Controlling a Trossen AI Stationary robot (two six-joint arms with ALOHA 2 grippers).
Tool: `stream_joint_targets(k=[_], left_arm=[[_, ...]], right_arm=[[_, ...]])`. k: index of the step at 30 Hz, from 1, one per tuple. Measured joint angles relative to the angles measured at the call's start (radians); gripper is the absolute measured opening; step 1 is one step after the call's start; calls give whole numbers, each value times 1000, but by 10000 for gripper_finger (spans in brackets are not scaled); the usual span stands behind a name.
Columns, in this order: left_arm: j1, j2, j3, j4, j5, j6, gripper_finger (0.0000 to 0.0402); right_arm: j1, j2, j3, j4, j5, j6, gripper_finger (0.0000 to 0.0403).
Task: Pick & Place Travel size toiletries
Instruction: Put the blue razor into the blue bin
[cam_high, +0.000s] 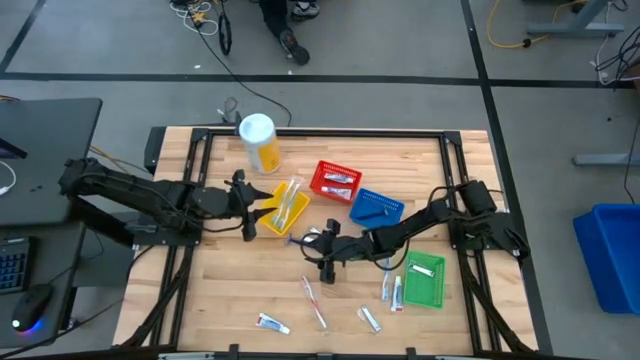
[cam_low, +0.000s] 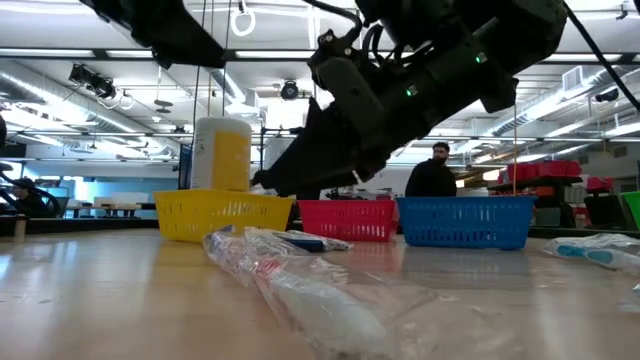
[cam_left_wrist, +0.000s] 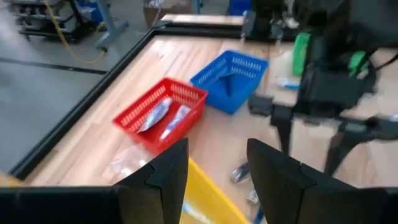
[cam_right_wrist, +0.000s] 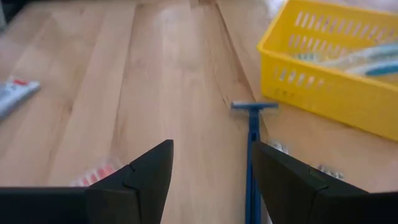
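A blue razor (cam_right_wrist: 252, 149) lies flat on the wood beside the yellow basket (cam_right_wrist: 336, 74); it also shows in the high view (cam_high: 299, 238). My right gripper (cam_right_wrist: 211, 180) is open, low over the table near its middle (cam_high: 314, 247). The razor's handle runs between its fingers, close to one of them, and I see no touch. My left gripper (cam_left_wrist: 217, 168) is open and empty over the near-left end of the yellow basket (cam_high: 285, 207), which holds toothbrushes. Wrapped toothbrushes and small tubes (cam_high: 313, 300) lie on the table's near part.
The red basket (cam_high: 335, 180) holds tubes. The blue basket (cam_high: 376, 208) stands beside it and the green basket (cam_high: 423, 278) at the near right. A white-and-yellow canister (cam_high: 258, 140) stands at the far left. A tube (cam_right_wrist: 15, 93) lies apart on bare wood. A person stands beyond the table (cam_low: 432, 172).
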Motion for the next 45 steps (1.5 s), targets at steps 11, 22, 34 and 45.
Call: stream_joint_targets(k=[11, 22, 34, 45], left_arm=[[0, 1, 0, 10, 29, 0, 171], [0, 1, 0, 10, 29, -8, 171], [0, 1, 0, 9, 25, -8, 171], [0, 1, 0, 9, 20, 0, 171]], right_arm=[[-1, 33, 0, -3, -1, 1, 209], [-28, 77, -1, -38, -35, 44, 211], [-48, 101, 2, -46, -38, 33, 199], [-50, 101, 2, -66, -26, 32, 108]])
